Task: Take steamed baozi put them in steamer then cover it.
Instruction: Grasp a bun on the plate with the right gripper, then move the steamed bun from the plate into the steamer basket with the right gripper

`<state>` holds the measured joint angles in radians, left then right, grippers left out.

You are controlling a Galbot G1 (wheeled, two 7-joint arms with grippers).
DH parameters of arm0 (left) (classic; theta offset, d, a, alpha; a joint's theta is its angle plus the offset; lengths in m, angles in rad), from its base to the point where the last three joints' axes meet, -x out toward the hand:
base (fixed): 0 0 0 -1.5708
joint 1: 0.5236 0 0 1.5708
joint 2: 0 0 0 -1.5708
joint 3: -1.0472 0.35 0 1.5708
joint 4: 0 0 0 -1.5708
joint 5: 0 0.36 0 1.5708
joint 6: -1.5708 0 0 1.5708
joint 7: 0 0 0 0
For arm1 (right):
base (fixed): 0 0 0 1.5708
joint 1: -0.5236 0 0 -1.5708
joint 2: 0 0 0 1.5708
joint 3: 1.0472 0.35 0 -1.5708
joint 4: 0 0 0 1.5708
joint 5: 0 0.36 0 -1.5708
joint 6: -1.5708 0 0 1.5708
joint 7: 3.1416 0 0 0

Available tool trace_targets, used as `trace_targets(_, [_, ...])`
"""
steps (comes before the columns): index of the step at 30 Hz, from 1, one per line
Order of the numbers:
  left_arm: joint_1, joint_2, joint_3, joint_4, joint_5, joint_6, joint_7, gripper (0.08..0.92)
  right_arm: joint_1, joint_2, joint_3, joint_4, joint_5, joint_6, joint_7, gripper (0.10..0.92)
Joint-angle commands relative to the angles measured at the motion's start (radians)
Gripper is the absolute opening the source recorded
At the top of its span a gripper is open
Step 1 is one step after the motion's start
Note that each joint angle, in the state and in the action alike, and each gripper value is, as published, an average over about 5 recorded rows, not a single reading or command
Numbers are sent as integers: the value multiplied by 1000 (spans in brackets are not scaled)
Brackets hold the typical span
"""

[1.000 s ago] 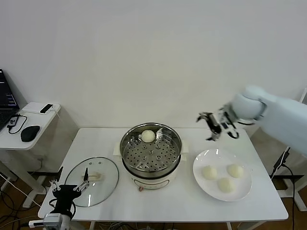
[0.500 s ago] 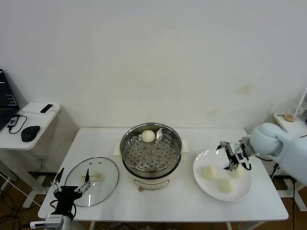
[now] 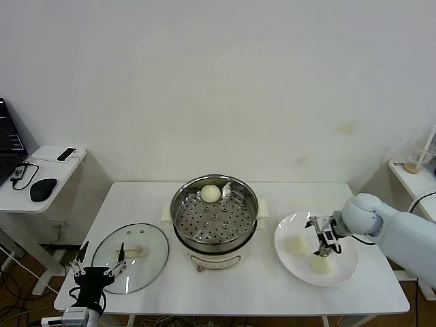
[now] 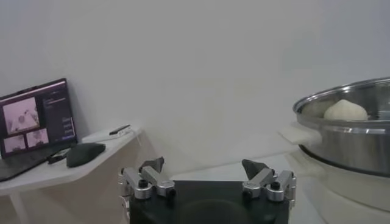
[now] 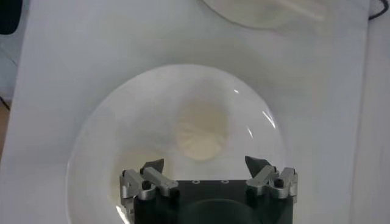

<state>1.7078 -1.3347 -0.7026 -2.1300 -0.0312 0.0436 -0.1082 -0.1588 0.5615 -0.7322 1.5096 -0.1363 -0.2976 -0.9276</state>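
The steamer [image 3: 214, 219] stands mid-table with one steamed baozi [image 3: 210, 193] on its perforated tray; both also show in the left wrist view, the steamer [image 4: 356, 143] with the baozi [image 4: 345, 111] inside. Two baozi [image 3: 298, 244] [image 3: 320, 265] lie in plain view on the white plate [image 3: 343, 270]. My right gripper [image 3: 320, 238] is open and low over the plate, hiding a third bun in the head view. In the right wrist view my right gripper [image 5: 207, 165] stands open with a baozi [image 5: 201, 129] just ahead of the jaws. My left gripper [image 3: 99, 263] is open and empty at the front left.
The glass lid [image 3: 139, 264] lies flat on the table left of the steamer, beside my left gripper. A side desk [image 3: 37, 180] at far left carries a laptop [image 4: 36, 115] and a mouse [image 4: 85, 153]. The plate [image 5: 122, 134] is close to the table's right edge.
My right gripper has come down from above the table's far right to just over the plate, among the buns, still open. The left arm has barely moved.
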Motion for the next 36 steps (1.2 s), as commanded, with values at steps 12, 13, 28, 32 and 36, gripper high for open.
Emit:
trace_targets(12, [-1, -2, -4, 2, -1, 0, 1, 823, -35, 128, 9, -118, -24, -21, -2, 773])
trace_targets(13, [-1, -3, -4, 2, -2, 0, 1, 823, -35, 130, 9, -121, -26, -22, -3, 763])
trace_targets(28, [1, -5, -6, -5, -2, 0, 0, 823, 24, 104, 3, -108, -6, -27, -52, 584])
trace_targets(32, [0, -3, -9, -7, -6, 0, -1, 823, 117, 67, -31, -84, 34, -25, -73, 585])
trace_targets(36, [-3, -2, -6, -7, -7, 0, 0, 823, 239, 27, -57, -57, 91, -29, -77, 585])
